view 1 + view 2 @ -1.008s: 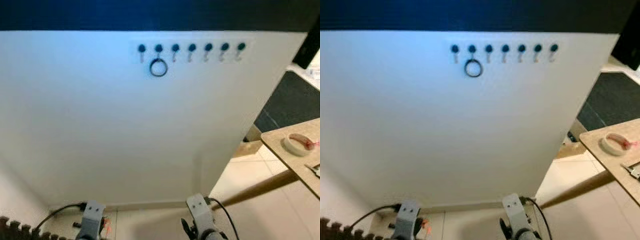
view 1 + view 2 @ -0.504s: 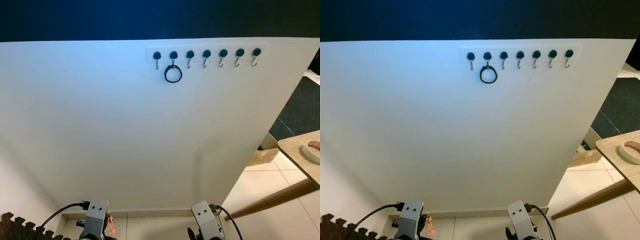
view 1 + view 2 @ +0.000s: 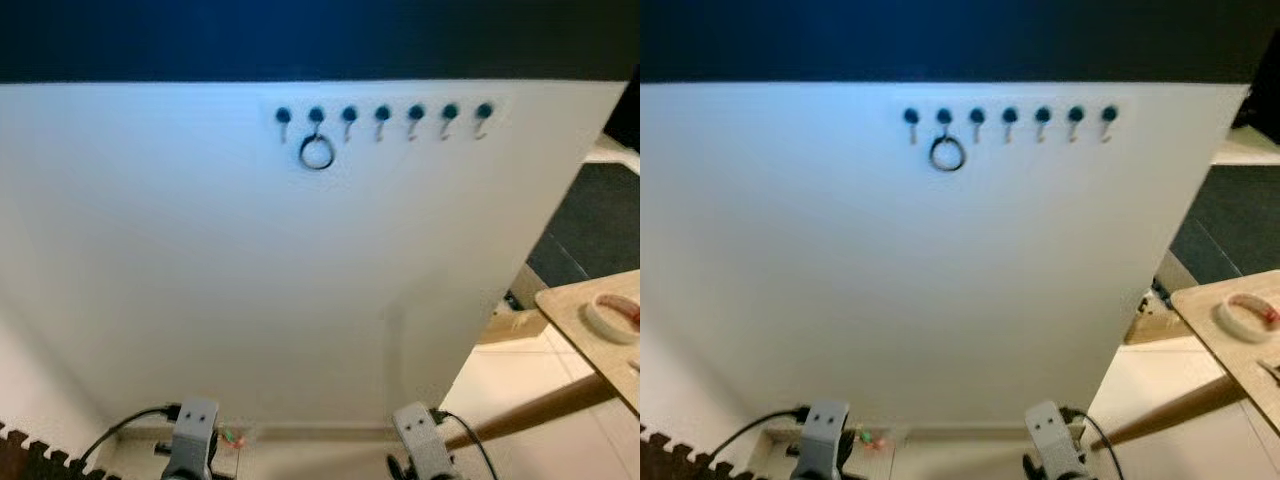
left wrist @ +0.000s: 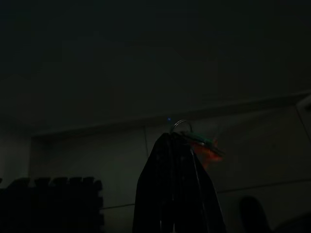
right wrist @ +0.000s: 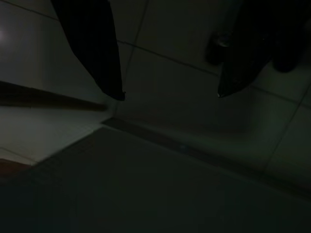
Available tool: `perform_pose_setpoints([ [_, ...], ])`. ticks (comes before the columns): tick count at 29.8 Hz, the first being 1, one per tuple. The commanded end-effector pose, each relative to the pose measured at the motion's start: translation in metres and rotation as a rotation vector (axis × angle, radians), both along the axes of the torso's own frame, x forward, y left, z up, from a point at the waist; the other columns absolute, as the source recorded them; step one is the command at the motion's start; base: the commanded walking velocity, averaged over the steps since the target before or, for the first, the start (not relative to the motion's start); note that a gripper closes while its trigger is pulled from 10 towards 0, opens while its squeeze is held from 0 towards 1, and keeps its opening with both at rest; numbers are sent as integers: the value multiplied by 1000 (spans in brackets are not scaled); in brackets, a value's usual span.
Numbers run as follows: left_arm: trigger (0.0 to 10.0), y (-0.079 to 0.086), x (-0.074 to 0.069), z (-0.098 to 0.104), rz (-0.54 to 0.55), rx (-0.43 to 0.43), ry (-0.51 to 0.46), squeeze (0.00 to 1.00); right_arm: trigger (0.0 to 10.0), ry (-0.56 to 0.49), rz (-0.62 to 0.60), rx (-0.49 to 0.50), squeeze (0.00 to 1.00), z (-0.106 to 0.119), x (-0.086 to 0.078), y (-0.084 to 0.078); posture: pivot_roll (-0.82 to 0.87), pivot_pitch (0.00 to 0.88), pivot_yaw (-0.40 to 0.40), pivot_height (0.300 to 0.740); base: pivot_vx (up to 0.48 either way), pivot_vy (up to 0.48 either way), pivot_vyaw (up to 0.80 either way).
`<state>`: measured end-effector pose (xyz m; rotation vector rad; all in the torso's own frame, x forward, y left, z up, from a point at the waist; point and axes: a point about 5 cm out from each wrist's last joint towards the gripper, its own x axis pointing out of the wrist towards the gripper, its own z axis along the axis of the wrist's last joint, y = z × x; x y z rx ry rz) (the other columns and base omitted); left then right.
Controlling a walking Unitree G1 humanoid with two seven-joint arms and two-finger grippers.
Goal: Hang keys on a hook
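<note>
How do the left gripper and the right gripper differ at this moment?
The left gripper has its jaws pressed together on a small metal ring with an orange and green tag; the right gripper has its jaws spread wide and holds nothing. Behind the left gripper there is a dark wall and its base; below the right gripper there are floor tiles. Both hang low in shade, far beneath the row of hooks.

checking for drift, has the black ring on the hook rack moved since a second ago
No. The black ring hangs from the second hook from the left on the hook rack, as before; the whole picture shifted, so the camera moved.
</note>
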<state>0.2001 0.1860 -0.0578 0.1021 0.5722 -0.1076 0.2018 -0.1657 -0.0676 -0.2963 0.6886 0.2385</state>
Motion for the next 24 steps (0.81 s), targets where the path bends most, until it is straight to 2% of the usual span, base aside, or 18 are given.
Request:
perform_pose_setpoints([
  [1,10000,5,-4,-2,18,9,13,0,10000,13,0,11,0,-2,-3,4,44,45,6,740,0,0,0],
  [11,10000,12,-3,1,34,41,-8,0,10000,7,4,12,0,-1,-2,5,44,43,2,740,0,0,0],
  [13,10000,13,0,7,3,43,-76,0,10000,-6,13,13,0,0,-1,5,40,43,1,740,0,0,0],
  [15,10000,12,2,12,-48,3,-124,0,10000,-58,39,28,0,5,3,7,39,44,1,740,0,0,0],
  [17,10000,6,3,18,-163,-93,-151,0,10000,-95,63,50,0,9,8,8,37,46,0,740,0,0,0],
  [18,10000,6,3,18,-163,-93,-151,0,10000,-95,63,50,0,9,8,8,37,46,0,740,0,0,0],
  [19,10000,3,3,21,-236,-129,-156,0,10000,-107,77,61,0,11,9,9,37,46,0,740,0,0,0],
  [21,10000,-9,-5,30,-498,-227,-147,0,10000,-159,125,98,0,18,15,12,39,49,-4,740,0,0,0],
  [22,10000,-9,-5,30,-498,-227,-147,0,10000,-159,125,98,0,18,15,12,39,49,-4,740,0,0,0],
  [24,10000,-15,-8,42,-663,-251,-163,0,10000,-235,179,160,0,29,22,19,40,52,0,740,0,0,0],
])
